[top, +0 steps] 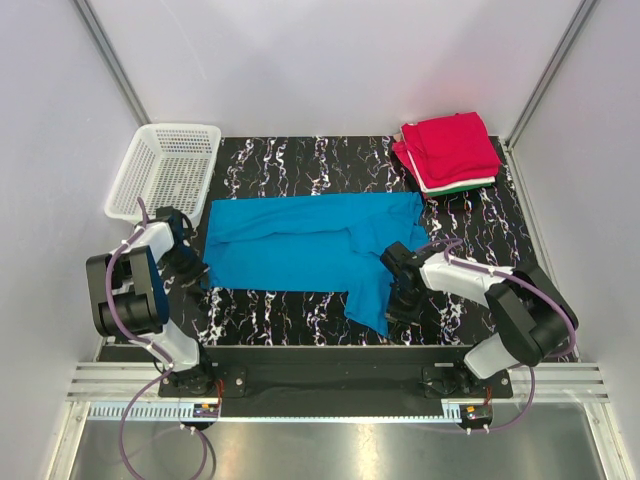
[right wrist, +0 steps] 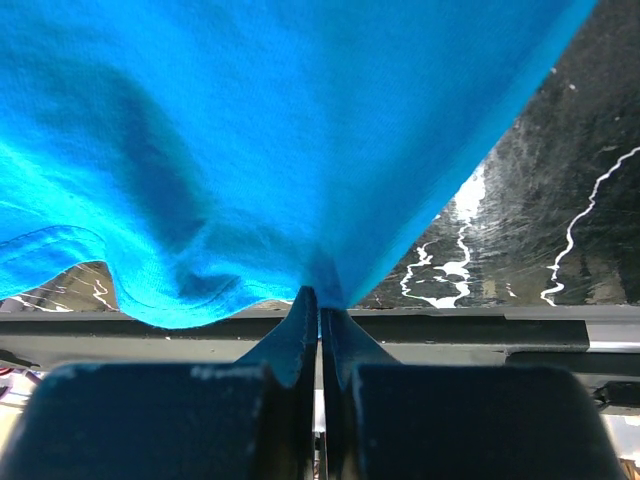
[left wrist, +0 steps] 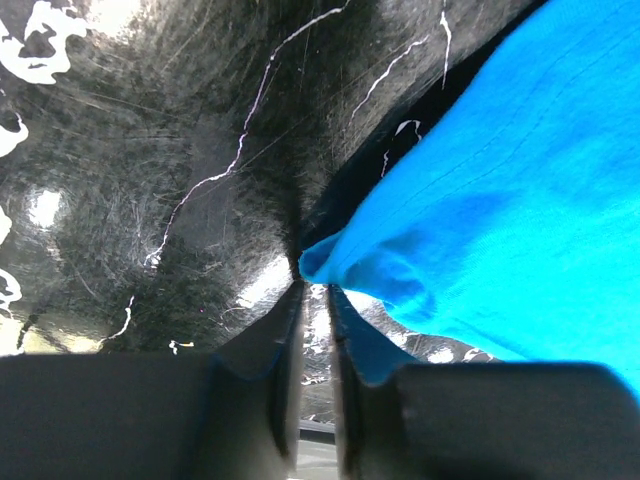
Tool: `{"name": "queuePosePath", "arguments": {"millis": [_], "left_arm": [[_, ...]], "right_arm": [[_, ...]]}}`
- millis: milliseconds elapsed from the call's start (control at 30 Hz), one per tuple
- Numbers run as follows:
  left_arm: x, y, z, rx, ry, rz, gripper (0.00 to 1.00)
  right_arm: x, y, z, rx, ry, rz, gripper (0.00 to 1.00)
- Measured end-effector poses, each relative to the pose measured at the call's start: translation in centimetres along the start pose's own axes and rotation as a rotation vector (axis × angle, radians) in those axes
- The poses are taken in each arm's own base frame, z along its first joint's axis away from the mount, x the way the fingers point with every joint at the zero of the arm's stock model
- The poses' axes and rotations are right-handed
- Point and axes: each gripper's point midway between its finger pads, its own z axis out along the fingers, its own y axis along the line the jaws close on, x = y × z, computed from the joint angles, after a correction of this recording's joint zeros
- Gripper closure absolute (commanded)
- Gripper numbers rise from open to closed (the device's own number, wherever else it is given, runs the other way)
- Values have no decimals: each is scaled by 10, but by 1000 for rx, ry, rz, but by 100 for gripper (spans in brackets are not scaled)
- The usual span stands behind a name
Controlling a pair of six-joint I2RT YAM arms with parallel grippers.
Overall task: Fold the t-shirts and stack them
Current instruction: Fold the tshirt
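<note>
The blue t-shirt [top: 300, 245] lies spread across the bench [top: 300, 160].
My right fingers [right wrist: 290, 350] are clamped tight on its near edge; my left fingers [left wrist: 270, 350], almost together, meet its corner. Whether they grip it, I cannot tell.

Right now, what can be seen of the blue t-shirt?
The blue t-shirt is plain, bright, soft cloth, spread mostly flat but wrinkled across the black marbled table, with a flap trailing toward the near edge. The right gripper is shut on its near-right part, where the cloth bunches. The left gripper has its tips at the left corner; whether it pinches is unclear.
</note>
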Motion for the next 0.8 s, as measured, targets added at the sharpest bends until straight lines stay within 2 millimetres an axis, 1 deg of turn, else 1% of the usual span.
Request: {"name": "queuePosePath", "arguments": {"millis": [133,267,633,667,700,733,800], "left_arm": [[0,0,0,-1,1,0,97],[0,0,0,-1,0,3,100],[0,1,0,-3,-1,4,100],[-1,1,0,-3,-2,4,94],[-1,0,0,-3,-2,4,76],[-1,0,0,-2,-3,5,69],[-1,1,-1,-3,-4,9,59]], "right_arm": [[0,0,0,0,0,-1,100],[0,0,0,1,0,-1,100],[-2,1,-1,3,-9,-1,100],[-3,1,-1,3,-10,-1,100],[-3,1,-1,2,-10,-2,100],[-3,1,-1,2,-10,-2,100],[-3,1,-1,2,-11,-2,100]]}}
